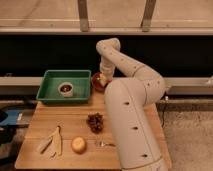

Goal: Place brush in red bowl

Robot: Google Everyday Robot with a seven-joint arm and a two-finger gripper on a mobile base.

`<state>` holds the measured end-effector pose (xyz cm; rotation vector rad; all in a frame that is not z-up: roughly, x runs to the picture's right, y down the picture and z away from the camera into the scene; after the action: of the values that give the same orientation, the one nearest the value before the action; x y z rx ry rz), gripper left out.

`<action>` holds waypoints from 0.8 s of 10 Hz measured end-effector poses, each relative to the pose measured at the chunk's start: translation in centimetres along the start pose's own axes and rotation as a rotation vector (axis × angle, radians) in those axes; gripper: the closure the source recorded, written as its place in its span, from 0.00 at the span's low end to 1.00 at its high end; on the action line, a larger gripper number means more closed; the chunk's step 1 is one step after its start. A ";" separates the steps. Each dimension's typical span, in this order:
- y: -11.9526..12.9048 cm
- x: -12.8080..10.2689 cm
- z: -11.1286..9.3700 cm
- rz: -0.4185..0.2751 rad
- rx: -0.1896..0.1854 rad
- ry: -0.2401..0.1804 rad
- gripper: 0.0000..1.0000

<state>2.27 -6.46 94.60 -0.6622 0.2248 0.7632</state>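
The red bowl (96, 82) sits at the table's back edge, just right of the green tray (50, 95). My gripper (103, 80) hangs at the end of the white arm over the bowl's right part and covers much of it. The black brush does not show; it is hidden or out of view. I see nothing clearly held.
A white bowl (65, 89) stands inside the green tray. A dark bunch of grapes (95, 122) lies mid-table. A pale peel-like thing (52, 145), a round yellow fruit (78, 144) and a small metal piece (102, 144) lie near the front edge. My arm's big white body (132, 125) covers the table's right side.
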 end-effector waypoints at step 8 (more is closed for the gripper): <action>-2.5 3.4 -7.2 0.098 0.131 -0.132 0.20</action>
<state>6.78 -10.35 88.80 -0.4776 0.1852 0.8753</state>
